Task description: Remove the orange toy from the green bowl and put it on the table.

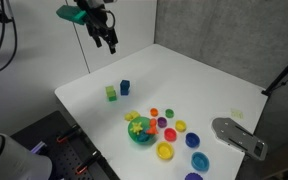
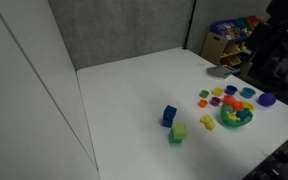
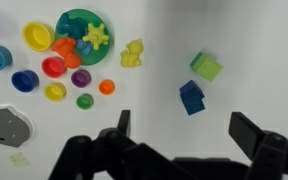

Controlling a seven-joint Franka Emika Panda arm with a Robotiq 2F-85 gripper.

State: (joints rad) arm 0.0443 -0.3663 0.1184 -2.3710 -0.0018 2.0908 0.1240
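Pincer [image 3: 182,122] open, orange toy [image 3: 65,47] in green bowl [image 3: 84,13], small cups [image 3: 36,37] crowding alongside

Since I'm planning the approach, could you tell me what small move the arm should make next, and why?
Probably carry the open gripper across toward the green bowl before descending: it hangs high above the table, well away from the bowl, while the orange toy lies inside the bowl, untouched.

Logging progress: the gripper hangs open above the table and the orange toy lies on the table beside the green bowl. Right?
Not quite. The wrist view shows the orange toy inside the green bowl, not on the table. The gripper does hang open above it.
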